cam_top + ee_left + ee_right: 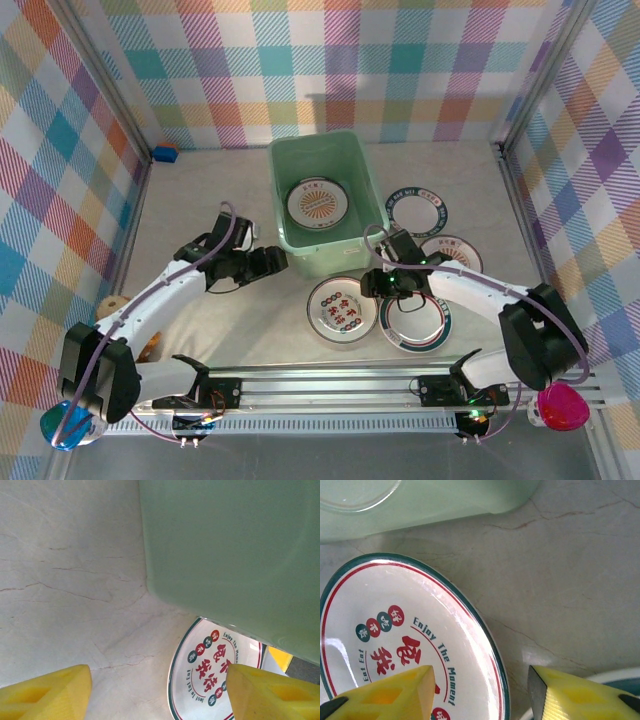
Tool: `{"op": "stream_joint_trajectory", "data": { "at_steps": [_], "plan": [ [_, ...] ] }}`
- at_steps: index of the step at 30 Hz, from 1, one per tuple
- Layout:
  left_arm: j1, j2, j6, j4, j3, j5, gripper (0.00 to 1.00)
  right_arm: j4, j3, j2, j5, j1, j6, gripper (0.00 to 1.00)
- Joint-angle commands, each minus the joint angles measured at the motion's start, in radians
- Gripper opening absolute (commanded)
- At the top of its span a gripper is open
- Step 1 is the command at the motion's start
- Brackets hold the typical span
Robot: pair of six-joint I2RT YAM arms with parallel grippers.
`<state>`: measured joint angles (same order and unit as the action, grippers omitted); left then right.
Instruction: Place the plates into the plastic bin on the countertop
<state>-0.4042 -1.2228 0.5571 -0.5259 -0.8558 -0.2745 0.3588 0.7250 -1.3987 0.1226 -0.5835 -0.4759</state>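
One patterned plate (316,204) is already laid flat in the plastic bin (325,258), which is set at the middle of the countertop (200,190). Four more plates are seen outside it. A red-lettered plate (395,630) lies just before the bin's near wall, with a green-rimmed plate (415,322) beside it. At the right of the bin are a dark-rimmed plate (419,212) and a further plate (452,250), partly hidden by the right arm.

The right gripper (480,695) is held low over the red-lettered plate. Its fingers are apart with the plate's rim in the gap, and nothing is clamped. This placing is judged to prepare a pinch on the rim, since a flat plate offers little other hold.

The left gripper (157,695) is placed at the bin's near-left corner, fingers apart and empty, probably so that the way is left free.
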Motion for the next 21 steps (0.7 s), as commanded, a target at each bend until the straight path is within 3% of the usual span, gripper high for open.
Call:
{"op": "stream_joint_trajectory", "data": {
  "at_steps": [1,11,21],
  "plan": [
    [0.014,0.031,-0.018,-0.03,-0.03,0.017,0.71,-0.056,-0.01,-0.034,0.0,-0.016,0.049,0.53],
    [0.017,0.051,-0.028,-0.064,-0.035,0.039,0.72,-0.092,-0.015,-0.121,-0.01,-0.018,0.056,0.54],
    [0.018,0.078,-0.022,-0.063,-0.01,0.045,0.73,-0.152,-0.074,-0.085,0.022,-0.029,0.06,0.53]
  ]
}}
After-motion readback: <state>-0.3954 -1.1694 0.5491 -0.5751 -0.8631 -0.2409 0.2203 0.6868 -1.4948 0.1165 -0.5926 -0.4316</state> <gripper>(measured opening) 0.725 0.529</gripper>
